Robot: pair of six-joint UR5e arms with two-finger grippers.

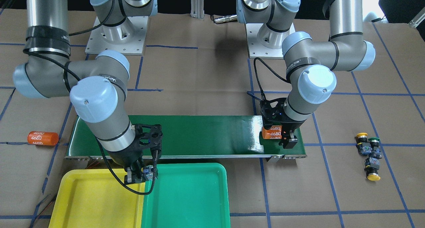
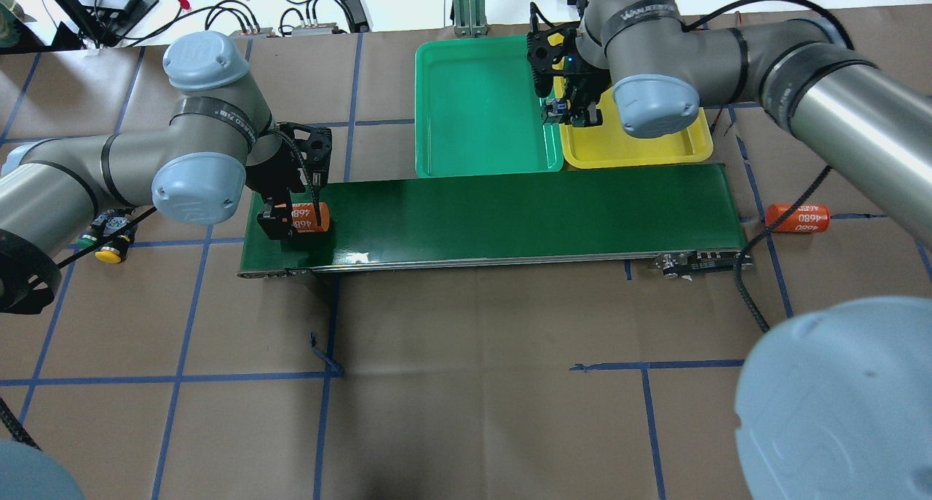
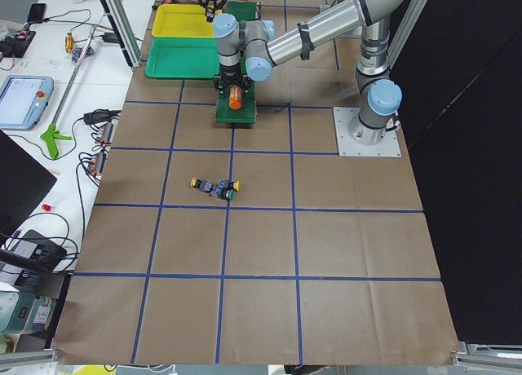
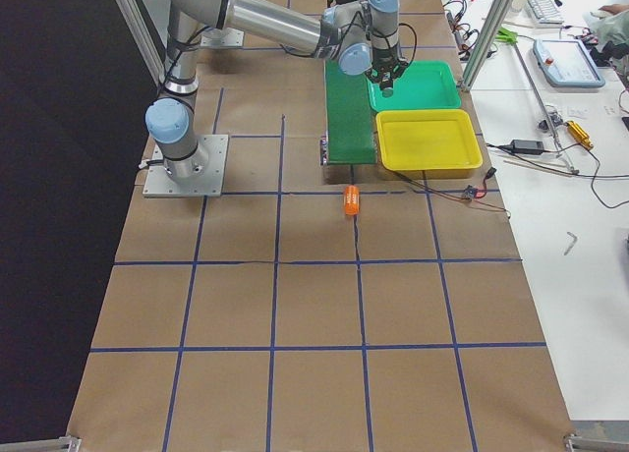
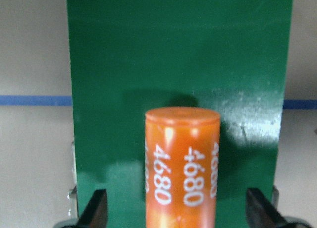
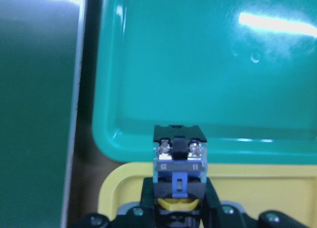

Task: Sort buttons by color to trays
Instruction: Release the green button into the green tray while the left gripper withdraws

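While our right tool (image 6: 178, 215) clamps a boxy black-and-blue, yellow-capped button (image 6: 178, 158) at lower centre, over the glossy yellow tray (image 6: 257, 188), our left tool (image 5: 178, 210) straddles, jaws wide, a smooth orange cylinder (image 5: 182, 163).

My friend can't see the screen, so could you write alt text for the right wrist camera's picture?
The right gripper holds a button with a yellow cap above the edge of the yellow tray, right beside the green tray. The dark-green belt runs along the left side.
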